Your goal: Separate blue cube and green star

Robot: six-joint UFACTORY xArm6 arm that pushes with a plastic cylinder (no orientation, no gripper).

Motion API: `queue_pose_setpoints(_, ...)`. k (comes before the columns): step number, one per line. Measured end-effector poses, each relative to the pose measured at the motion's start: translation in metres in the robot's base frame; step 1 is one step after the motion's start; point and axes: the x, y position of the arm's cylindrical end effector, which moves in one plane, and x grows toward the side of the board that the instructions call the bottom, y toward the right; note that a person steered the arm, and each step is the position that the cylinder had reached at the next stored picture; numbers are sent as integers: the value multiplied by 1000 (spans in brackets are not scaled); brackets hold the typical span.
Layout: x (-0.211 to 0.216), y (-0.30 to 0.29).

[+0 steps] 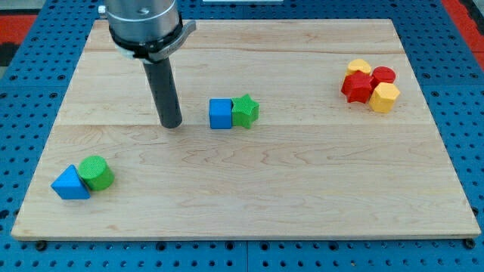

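near the lower left of the frame lay a blue triangular block [69,183] touching a green cylinder [97,172], both idle. at centre the blue cube [221,114] and green star [245,110] sat touching; separation was not begun. my tip [172,124] stood just left of the cube, apart from it. the arm carried no pincer, only a rod. at upper right, red and yellow blocks [370,85] clustered, shapes hard to make out; the arm's upper body was cut off.
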Motion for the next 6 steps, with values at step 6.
queue_pose_setpoints(6,-37,64)
